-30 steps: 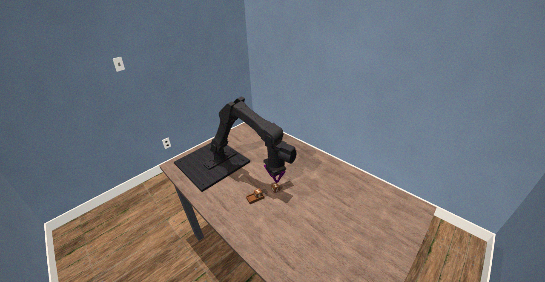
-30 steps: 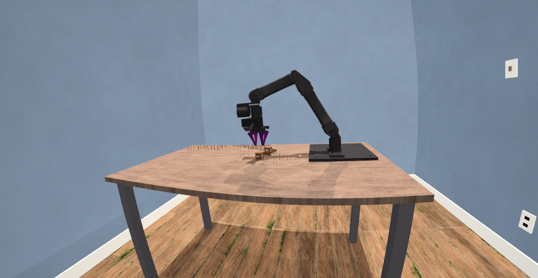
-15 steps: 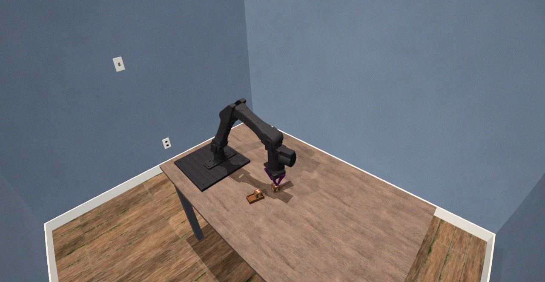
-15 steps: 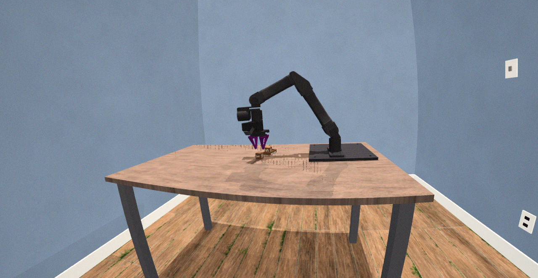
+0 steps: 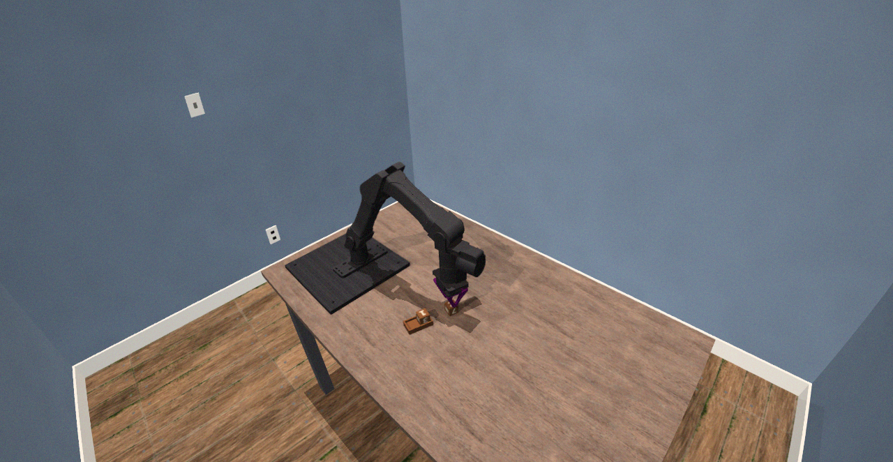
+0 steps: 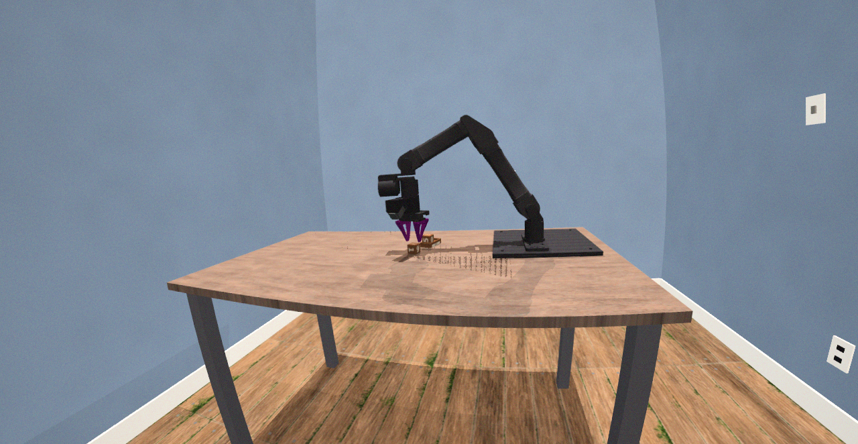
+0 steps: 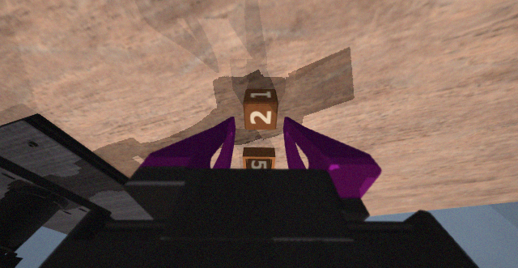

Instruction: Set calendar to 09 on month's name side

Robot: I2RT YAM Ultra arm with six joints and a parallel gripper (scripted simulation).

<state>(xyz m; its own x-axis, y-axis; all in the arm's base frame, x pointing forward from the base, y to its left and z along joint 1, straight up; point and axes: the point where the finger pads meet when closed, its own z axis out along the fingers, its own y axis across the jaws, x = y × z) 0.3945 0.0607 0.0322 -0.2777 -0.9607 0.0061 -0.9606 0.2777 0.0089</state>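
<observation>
Top, tray [image 5: 410, 328] [image 6: 438, 241]: resting below centre, carrying one cube [image 5: 423, 316] [image 6: 427, 239] [image 7: 259, 153].
Exterior, loose cube [image 5: 449, 310] [image 6: 413, 249] [image 7: 261, 116]: lying just left of centre.
Wrist, gripper [image 5: 455, 306] [image 6: 412, 241] [image 7: 259, 122]: hovering mid-frame, partly open, gripping nothing; possibly risking knocking loose cube by descending off-centre.

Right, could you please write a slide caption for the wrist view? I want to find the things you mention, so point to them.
The open gripper [image 5: 456, 306] [image 6: 413, 240] [image 7: 259, 122] above a loose cube [image 5: 451, 308] [image 6: 413, 249] [image 7: 261, 115] showing 2 and 1.

One cube [image 5: 423, 316] sits in the tray [image 5: 410, 326]; the claw [image 5: 456, 306] seemingly hovers above another [image 5: 451, 308].
</observation>
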